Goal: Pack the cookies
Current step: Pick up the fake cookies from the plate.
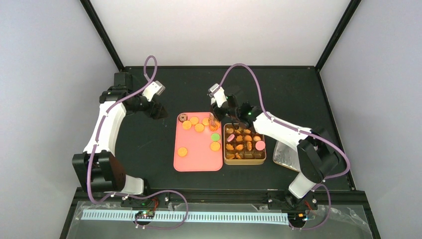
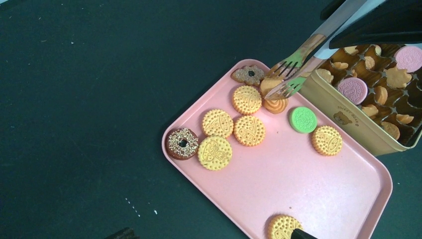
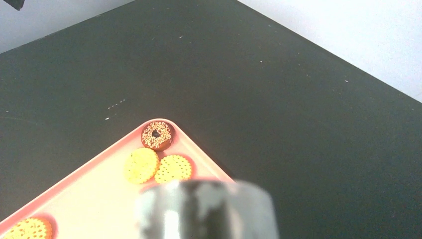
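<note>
You have the tray (image 1: pixel 198 162) mid-way across the table (image 1: pixel 149 89), with the tin (image 1: pixel 244 161) just beside its right edge. On the tray, cookies (image 1: pixel 199 128) cluster at the far end, and one lies alone front-left. More sit in the tin. The tongs (image 2: pixel 311 45) hang over the far-right cluster.

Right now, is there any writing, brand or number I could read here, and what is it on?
Golden rectangular biscuit tin: small arched lettering above a bear face on its side, too small to read.
Round green cookie and round pink cookie: embossed marks, too blurred to read.
No other text shows.
</note>
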`<action>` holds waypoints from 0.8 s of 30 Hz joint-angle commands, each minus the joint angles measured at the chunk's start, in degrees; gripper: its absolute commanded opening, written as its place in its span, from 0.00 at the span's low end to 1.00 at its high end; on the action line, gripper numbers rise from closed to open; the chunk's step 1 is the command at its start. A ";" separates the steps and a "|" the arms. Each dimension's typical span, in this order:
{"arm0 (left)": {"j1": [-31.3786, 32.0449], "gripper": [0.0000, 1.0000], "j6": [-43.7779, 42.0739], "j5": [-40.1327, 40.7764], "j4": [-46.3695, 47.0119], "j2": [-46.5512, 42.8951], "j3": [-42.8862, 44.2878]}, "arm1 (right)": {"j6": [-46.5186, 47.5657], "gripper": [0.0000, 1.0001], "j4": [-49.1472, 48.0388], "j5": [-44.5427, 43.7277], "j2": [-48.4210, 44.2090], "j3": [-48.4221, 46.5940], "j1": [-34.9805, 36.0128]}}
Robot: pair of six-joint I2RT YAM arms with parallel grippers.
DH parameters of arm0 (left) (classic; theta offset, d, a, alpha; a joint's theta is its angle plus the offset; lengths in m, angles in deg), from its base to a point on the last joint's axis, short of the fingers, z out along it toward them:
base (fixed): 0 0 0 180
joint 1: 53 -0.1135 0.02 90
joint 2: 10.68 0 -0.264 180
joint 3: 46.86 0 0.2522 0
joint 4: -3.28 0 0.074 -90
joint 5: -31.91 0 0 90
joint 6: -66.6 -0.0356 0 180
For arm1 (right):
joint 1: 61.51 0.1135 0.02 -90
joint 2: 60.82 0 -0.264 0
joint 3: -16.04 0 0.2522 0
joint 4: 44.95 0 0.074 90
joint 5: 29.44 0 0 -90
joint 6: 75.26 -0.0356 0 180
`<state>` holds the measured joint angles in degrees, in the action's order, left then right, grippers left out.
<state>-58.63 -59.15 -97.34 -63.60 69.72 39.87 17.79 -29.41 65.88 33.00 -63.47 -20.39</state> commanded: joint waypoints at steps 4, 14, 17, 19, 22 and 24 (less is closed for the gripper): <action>-0.65 0.82 0.33 -2.07 -1.04 0.71 1.20 | -1.83 0.33 -3.30 2.44 1.45 1.43 -0.19; -0.67 0.82 0.80 -3.36 -1.44 0.72 1.30 | -2.94 0.36 -4.63 4.20 0.81 3.85 0.28; -0.61 0.81 0.96 -3.03 -1.24 0.97 1.39 | -1.95 0.35 -4.59 2.55 -1.08 4.51 1.31; -0.70 0.81 1.09 -2.94 -1.34 1.07 1.62 | -1.72 0.34 -4.79 1.98 -2.55 4.78 1.76; -0.74 0.80 1.29 -3.17 -1.54 0.91 1.97 | -1.73 0.33 -5.31 1.65 -4.68 5.29 2.10; -0.72 0.80 1.37 -3.29 -1.54 0.80 2.24 | -1.73 0.33 -5.74 1.34 -5.79 5.59 2.15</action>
<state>-58.93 -58.80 -98.87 -63.84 70.18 39.87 15.91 -34.41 68.18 30.49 -58.60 -18.75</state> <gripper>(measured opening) 0.801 0.335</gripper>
